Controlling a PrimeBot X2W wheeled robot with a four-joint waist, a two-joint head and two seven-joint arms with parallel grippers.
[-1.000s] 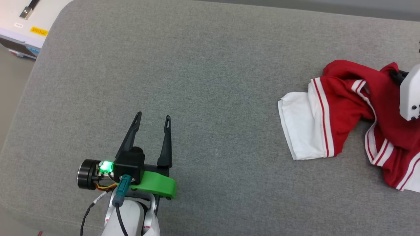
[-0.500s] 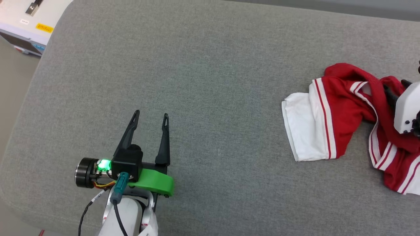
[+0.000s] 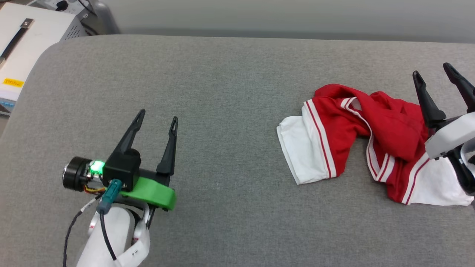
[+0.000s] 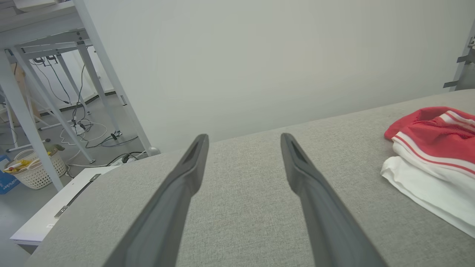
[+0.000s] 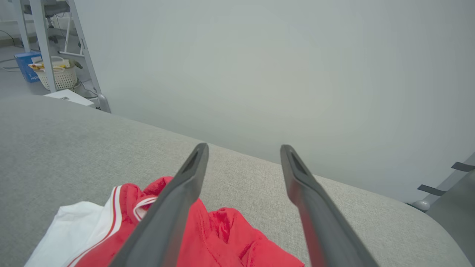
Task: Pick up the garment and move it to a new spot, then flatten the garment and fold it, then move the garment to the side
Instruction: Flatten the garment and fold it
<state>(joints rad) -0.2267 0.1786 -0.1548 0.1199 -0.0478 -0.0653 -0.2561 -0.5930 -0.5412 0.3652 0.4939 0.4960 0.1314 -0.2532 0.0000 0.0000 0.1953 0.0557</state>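
The garment [image 3: 374,144], a red jersey shirt with white sleeves and striped trim, lies crumpled on the right of the grey padded table [image 3: 230,111]. My right gripper [image 3: 432,72] hovers open over the garment's right part, fingers pointing away, nothing between them. The right wrist view has the red cloth [image 5: 222,237] below the spread fingers [image 5: 178,196]. My left gripper [image 3: 157,116] stands open at the lower left, far from the garment, empty. In the left wrist view the garment [image 4: 434,148] lies to the right of the fingers [image 4: 185,178].
A white cabinet [image 3: 22,52] stands off the table's far left corner. Beyond the table's left end are white frame legs [image 4: 92,74], cables on the floor and a woven basket [image 4: 37,170]. A pale wall [image 5: 259,66] runs behind the table.
My right gripper opened, let go of the red cloth and rose clear of it. The garment dropped into a heap. The head camera tilted up and shifted the whole picture.
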